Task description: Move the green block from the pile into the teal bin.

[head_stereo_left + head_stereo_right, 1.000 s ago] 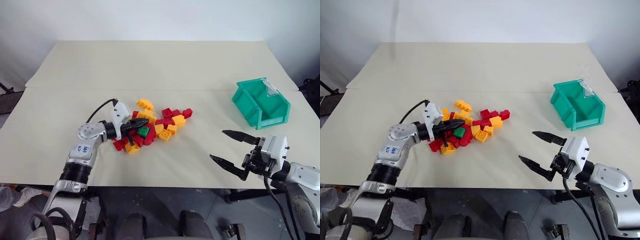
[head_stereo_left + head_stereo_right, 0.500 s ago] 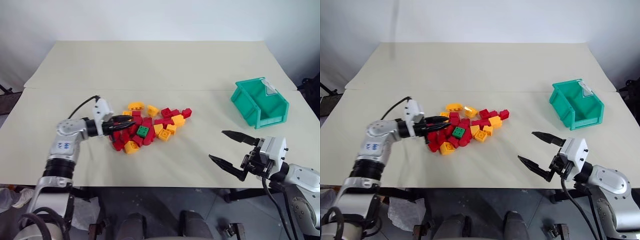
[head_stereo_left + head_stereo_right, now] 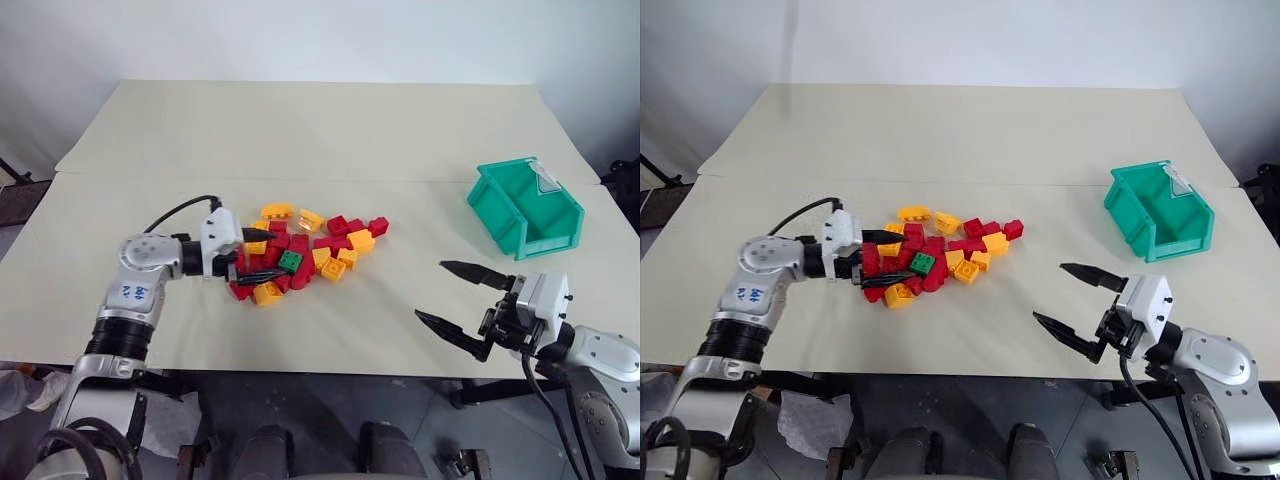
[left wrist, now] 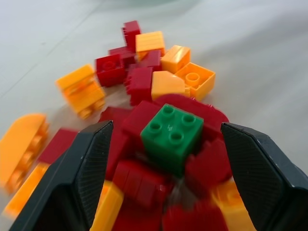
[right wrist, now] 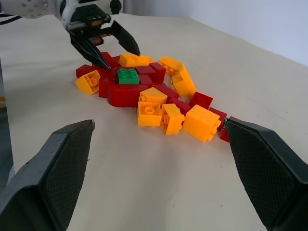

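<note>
On my left, the left gripper sits low at the left end of the pile, its two black fingers spread apart and pinching nothing. In the left wrist view the green block lies studs-up on top of red bricks, between the two fingers but touching neither. From the head camera I see that the green block is on the left half of the heap, just past the fingertips. The pile itself lies around the middle of the table, a little toward the near edge, red and yellow-orange bricks loosely spread. Further right, the right gripper hangs by the near edge of the table, jaws spread wide and empty, well apart from the bricks. The teal bin stands near the right edge, beyond that gripper, and I see no brick in it.
</note>
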You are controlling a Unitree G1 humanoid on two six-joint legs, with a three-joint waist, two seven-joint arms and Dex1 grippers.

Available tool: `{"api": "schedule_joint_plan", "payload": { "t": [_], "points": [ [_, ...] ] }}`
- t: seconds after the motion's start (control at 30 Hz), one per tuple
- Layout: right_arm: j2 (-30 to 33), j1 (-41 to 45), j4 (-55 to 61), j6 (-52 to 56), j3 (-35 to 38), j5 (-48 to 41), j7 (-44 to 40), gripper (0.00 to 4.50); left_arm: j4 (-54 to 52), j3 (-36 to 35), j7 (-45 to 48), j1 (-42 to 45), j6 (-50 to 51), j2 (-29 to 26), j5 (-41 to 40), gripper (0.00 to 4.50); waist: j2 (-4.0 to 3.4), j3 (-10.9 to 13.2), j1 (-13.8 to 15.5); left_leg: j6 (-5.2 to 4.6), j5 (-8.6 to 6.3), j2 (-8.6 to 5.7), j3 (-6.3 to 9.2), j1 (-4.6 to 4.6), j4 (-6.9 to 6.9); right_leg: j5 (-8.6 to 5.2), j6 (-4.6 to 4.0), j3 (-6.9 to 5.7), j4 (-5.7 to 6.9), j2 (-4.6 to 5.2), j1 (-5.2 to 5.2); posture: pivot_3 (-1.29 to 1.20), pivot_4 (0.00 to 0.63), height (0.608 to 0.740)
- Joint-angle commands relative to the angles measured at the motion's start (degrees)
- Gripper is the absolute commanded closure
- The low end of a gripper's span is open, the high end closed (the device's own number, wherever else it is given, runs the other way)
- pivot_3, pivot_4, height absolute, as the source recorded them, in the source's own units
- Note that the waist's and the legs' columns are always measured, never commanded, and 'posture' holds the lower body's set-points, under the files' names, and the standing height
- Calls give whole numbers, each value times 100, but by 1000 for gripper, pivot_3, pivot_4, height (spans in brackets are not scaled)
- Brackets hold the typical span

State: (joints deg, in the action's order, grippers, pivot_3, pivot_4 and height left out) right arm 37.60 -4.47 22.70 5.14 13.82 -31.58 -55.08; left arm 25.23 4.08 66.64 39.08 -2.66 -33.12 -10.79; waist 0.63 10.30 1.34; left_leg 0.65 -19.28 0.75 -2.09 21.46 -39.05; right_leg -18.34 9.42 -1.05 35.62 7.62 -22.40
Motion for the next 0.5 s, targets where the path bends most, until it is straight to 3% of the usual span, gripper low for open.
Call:
{"api": "schedule_joint_plan", "payload": {
  "t": [0.03,0.5],
  "points": [
    [45,61,47,-22,25,-56,-59,0,193,114,-60,360,-96,55,207,701,0,0,-1,0,0,0,0,0,0,0,0,0,0,0,0,0,150,740],
    [-2,-22,176,34,38,-69,-4,0,853,700,661,731,-337,-38,748,701,0,0,-5,0,0,0,-4,0,-1,0,0,1,1,-1,-2,0,150,740]
  ]
}}
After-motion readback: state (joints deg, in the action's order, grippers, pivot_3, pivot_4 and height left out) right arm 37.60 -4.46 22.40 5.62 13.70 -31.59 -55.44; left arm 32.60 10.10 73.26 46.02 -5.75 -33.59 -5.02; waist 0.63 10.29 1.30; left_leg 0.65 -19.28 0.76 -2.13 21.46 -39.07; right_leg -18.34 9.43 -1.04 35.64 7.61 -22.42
